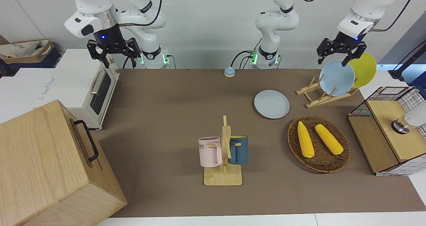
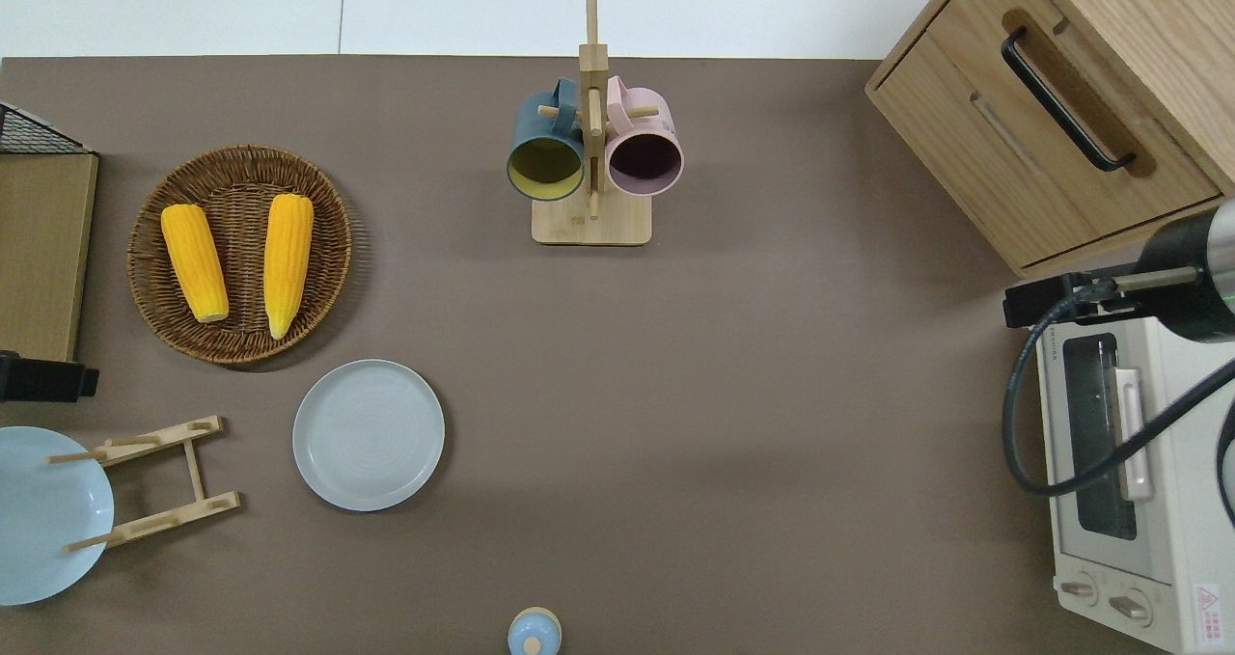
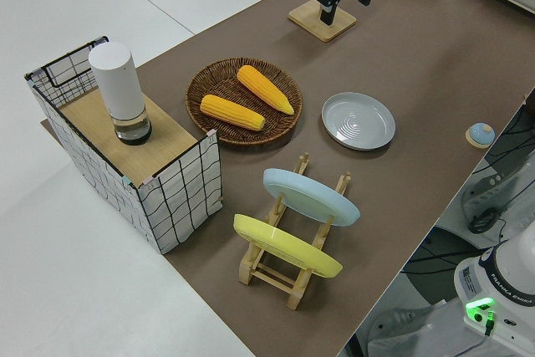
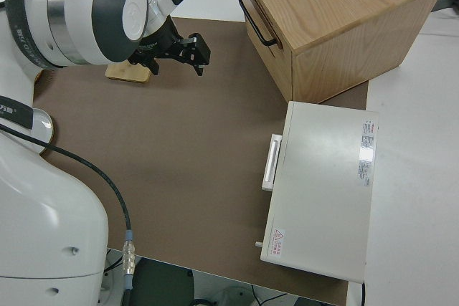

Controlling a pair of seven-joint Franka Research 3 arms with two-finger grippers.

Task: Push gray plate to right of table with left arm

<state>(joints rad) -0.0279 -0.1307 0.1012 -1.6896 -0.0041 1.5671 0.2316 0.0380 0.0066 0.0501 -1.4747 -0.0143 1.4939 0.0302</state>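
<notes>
A round, shallow, pale bluish-gray plate [image 1: 272, 104] lies flat on the long counter with the matte brown top [image 1: 166, 119], right of centre in the front view and lower left of centre in the overhead view [image 2: 369, 434]. It sits apart from its neighbours: the round dark wicker basket [image 1: 319, 148] holding two yellow corn cobs [image 1: 305, 139] lies farther from the robots, and the low wooden plate rack [image 1: 321, 94] stands beside it toward the left arm's end of the counter. The rack carries a sky-blue plate [image 1: 337, 78] and a yellow plate [image 1: 364, 69], both leaning on edge. The left arm's small black two-finger pincer [image 1: 339, 54] hangs in the air at the upper right of the front view, its fingers spread and holding nothing, well apart from the gray plate. The right arm's pincer [image 1: 113, 54], at the upper left of the front view, is parked with its fingers also spread. A wooden mug tree [image 1: 225, 152] with a pink mug [image 1: 209, 151] and a dark blue mug [image 1: 239, 149] stands at lower centre of the front view; a white toaster oven [image 1: 90, 86] and a light wooden cabinet with a black handle [image 1: 50, 166] occupy its left edge.
</notes>
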